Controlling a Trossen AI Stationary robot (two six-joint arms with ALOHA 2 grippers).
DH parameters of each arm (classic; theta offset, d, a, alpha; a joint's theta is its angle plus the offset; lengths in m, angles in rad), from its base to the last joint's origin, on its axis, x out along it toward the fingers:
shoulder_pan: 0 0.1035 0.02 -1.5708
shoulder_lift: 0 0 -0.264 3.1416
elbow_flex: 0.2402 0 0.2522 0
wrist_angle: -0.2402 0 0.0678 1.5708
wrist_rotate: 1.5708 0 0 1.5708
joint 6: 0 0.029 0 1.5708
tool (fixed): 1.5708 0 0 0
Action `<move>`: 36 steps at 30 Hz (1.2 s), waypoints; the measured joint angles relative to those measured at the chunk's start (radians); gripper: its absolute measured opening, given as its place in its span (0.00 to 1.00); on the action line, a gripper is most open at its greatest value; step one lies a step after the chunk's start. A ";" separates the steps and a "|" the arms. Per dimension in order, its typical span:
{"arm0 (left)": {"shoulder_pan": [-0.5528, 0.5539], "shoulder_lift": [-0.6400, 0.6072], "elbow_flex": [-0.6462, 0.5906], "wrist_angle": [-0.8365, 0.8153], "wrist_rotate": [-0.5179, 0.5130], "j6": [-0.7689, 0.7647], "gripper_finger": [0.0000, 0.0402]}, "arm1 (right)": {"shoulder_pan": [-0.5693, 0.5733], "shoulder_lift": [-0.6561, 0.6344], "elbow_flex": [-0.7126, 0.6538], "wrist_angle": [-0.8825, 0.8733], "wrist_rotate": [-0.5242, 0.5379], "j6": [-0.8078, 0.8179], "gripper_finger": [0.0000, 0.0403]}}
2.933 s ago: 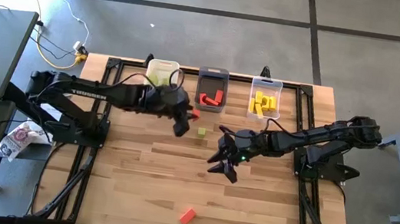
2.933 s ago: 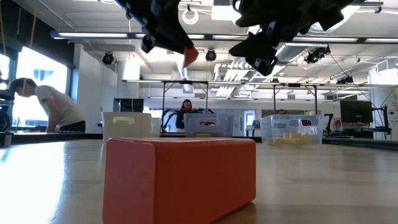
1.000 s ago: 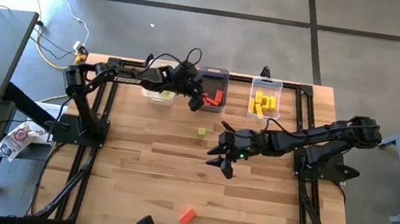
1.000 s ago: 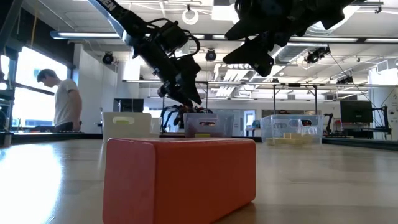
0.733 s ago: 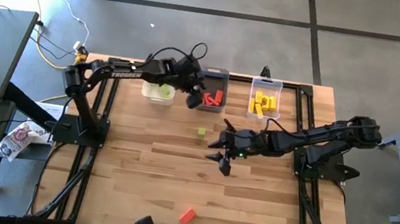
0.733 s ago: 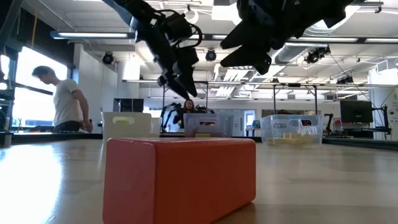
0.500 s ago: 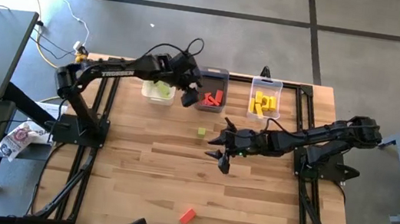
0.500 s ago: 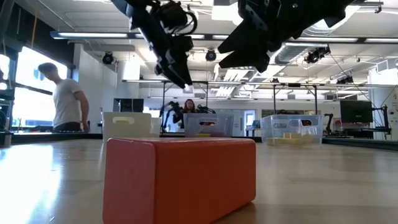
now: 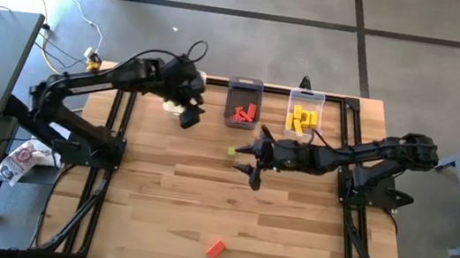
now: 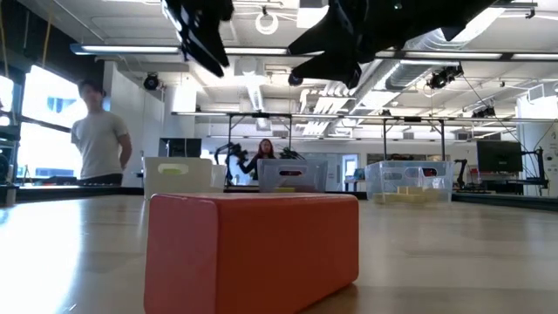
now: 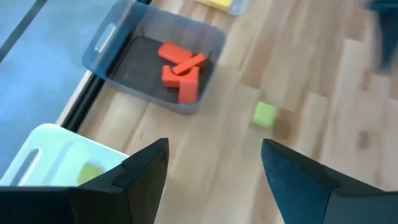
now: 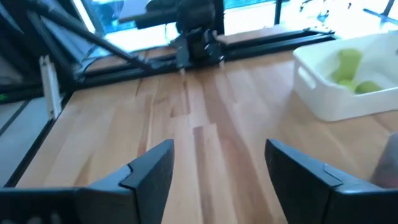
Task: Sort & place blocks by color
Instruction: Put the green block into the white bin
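Nearby, green cube (image 9: pixel 231 151) sits just beside right gripper (image 9: pixel 251 161).

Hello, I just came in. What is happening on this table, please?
Two robot arms are sorting small blocks by colour into three bins at the table's far edge. Red blocks lie in the dark grey bin, yellow ones in the clear bin, green ones in the white bin. The left gripper is open and empty near the white bin. The right gripper, also open, hovers beside a loose green cube. One red block waits near the front edge.
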 joint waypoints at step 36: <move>-0.413 -0.288 -0.471 0.155 -0.048 -0.372 0.61 | -0.166 0.117 0.182 -0.131 -0.062 -0.158 0.60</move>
